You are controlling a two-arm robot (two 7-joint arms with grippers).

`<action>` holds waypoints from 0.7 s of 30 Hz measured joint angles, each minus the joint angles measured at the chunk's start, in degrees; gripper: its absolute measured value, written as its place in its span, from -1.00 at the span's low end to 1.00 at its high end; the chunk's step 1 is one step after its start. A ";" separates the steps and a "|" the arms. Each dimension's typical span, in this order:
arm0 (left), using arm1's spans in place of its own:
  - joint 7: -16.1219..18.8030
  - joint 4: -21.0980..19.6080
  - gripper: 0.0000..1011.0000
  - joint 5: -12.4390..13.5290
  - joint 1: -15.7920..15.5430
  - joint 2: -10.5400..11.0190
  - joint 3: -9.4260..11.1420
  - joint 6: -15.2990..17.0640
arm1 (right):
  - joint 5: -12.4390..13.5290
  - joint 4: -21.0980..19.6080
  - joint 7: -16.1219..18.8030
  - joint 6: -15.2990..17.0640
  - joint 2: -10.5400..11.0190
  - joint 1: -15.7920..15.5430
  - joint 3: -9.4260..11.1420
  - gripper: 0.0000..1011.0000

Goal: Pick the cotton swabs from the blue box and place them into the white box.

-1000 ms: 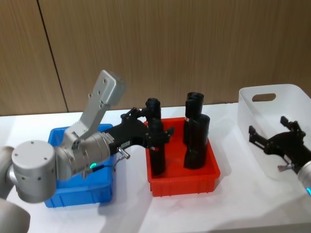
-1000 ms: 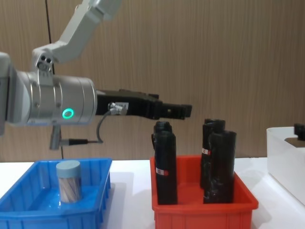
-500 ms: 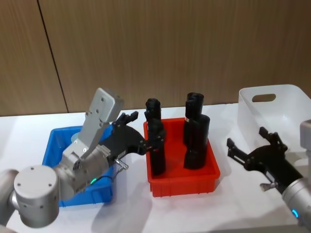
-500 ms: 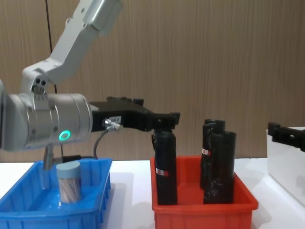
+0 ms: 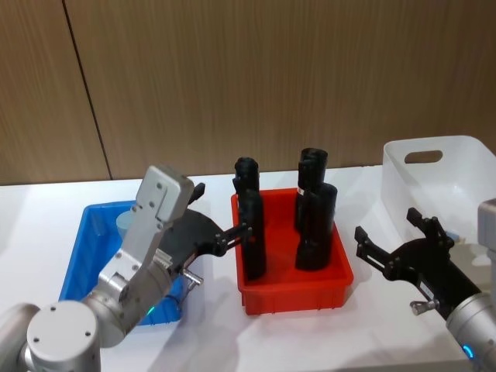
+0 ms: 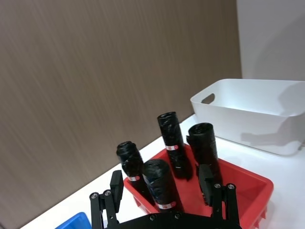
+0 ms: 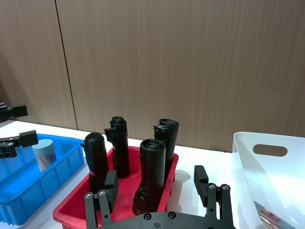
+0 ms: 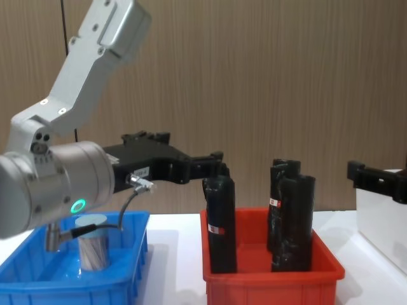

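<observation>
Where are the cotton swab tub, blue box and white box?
cotton swab tub [image 7: 45, 157], right wrist view, on its clear side below the lid.
blue box [image 8: 63, 293], chest view, on its front wall.
white box [image 6: 238, 121], left wrist view, on its outer side wall.

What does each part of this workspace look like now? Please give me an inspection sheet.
Surface: white table, carrying three boxes.
Job's things: one swab tub upright in the blue box; white box far right.
Clutter: red bin holding four upright black rolls.
Claws: left claw open, empty, by the red bin's left edge; right claw open, empty, between red bin and white box.
Cables: grey cable at the left wrist.
Surroundings: wooden wall.
</observation>
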 joint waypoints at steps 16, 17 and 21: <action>9.35 -3.74 0.99 1.35 4.85 1.15 0.96 -3.99 | 0.00 0.00 0.04 0.00 0.00 0.00 0.02 0.98; 9.48 -3.79 0.99 1.37 4.92 1.16 0.97 -4.04 | -0.01 0.00 0.04 0.00 0.00 0.00 0.02 0.98; 9.73 -3.89 0.99 1.40 5.04 1.18 1.00 -4.18 | -0.02 0.00 0.05 0.00 0.00 0.00 0.02 0.98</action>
